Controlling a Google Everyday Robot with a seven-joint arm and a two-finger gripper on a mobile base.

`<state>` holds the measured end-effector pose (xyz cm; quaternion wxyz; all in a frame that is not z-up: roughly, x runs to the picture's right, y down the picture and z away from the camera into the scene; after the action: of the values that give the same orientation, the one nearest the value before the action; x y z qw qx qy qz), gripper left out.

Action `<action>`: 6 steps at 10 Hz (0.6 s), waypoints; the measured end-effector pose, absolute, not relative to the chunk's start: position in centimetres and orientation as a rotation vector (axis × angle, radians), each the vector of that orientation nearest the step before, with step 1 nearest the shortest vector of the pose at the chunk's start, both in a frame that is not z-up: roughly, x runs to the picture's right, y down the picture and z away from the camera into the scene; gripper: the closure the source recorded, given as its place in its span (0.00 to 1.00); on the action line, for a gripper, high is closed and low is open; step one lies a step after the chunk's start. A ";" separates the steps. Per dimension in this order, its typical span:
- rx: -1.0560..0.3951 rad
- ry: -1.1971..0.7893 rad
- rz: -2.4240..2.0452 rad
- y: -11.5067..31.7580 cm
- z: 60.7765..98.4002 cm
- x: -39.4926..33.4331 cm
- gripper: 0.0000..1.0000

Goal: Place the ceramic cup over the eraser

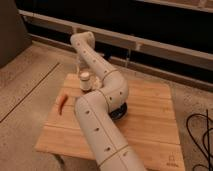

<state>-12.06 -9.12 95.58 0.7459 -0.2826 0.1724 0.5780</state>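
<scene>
The ceramic cup (pixel 85 81) is small and upright, whitish on top and tan-brown below. It is at the far left part of the wooden table (pixel 150 117). My gripper (pixel 81 67) hangs from the end of the white arm (pixel 100 120), directly over the cup and at its top. A small reddish-orange elongated object (pixel 61 102), possibly the eraser, lies on the table's left side, in front and to the left of the cup.
A dark round object (pixel 120 111) sits on the table, partly hidden behind the arm. Black cables (pixel 200 135) lie on the floor to the right. A wall with a light rail (pixel 150 42) runs behind the table.
</scene>
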 end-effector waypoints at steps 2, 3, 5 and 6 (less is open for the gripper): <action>-0.620 0.380 1.266 -9.0 95.6 -12.0 1.00; -0.623 0.384 1.268 -8.8 95.7 -11.9 0.97; -0.628 0.387 1.268 -8.6 95.8 -11.9 0.79; -0.631 0.388 1.268 -8.5 95.8 -11.8 0.65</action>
<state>-11.85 -8.55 95.80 0.7424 -0.2878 0.1772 0.5784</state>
